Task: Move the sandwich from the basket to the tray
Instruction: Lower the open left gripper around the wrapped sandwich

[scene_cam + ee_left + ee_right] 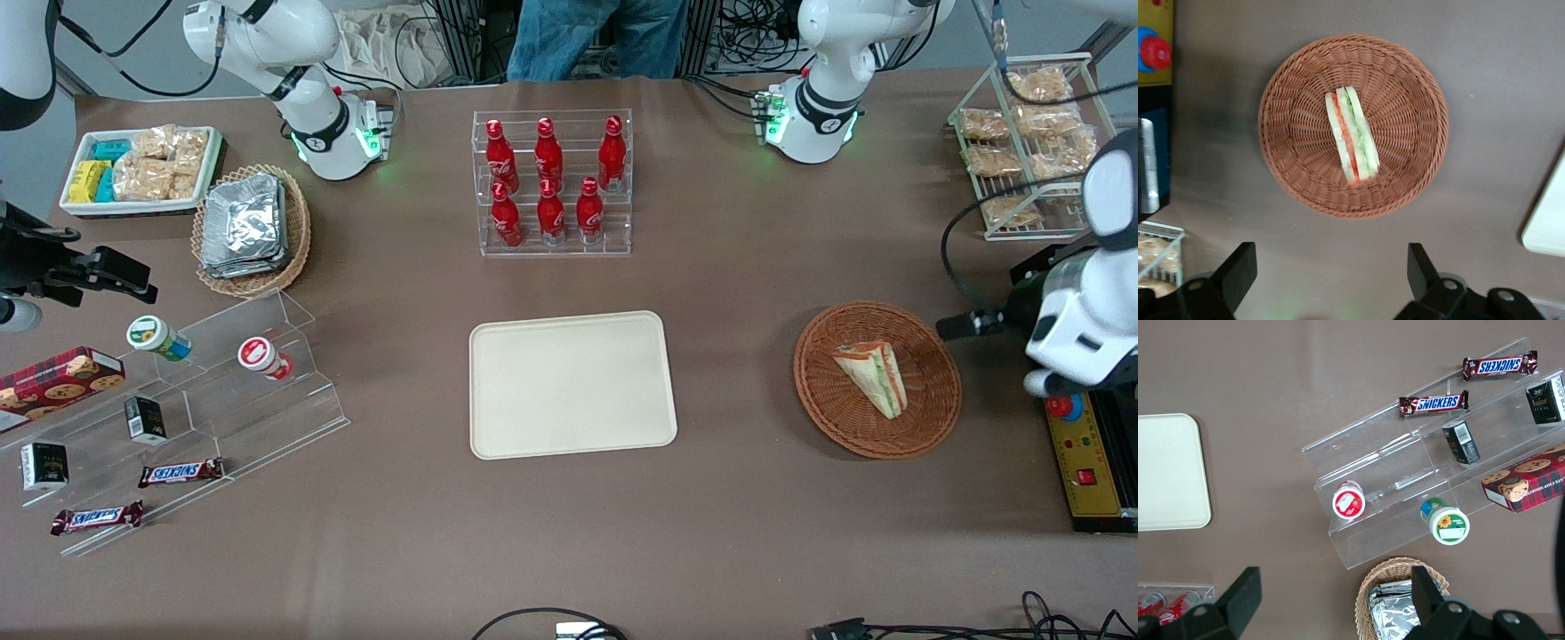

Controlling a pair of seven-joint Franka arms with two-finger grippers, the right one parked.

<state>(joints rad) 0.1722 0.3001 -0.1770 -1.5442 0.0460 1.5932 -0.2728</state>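
The sandwich [873, 378] lies on its side in the basket [925, 418], at about three o'clock from the tray [569, 384] on the table [729, 267]. The claw [1331, 267] hovers wide open, apparently above the table beside the basket, holding nothing.

You see the sandwich [873, 377], a small triangular wedge of pale bread with green and red-orange filling stripes, lying in the middle of the basket [933, 404], its striped cut edge turned up. The basket is round, shallow, reddish-brown wicker, and sits on the tabletop toward the working arm's end. The tray [569, 384], flat, cream-beige, rectangular with rounded corners, lies bare at mid-tabletop, well apart from the basket. The gripper [1331, 277] hovers above the tabletop near the basket, fingers spread wide.
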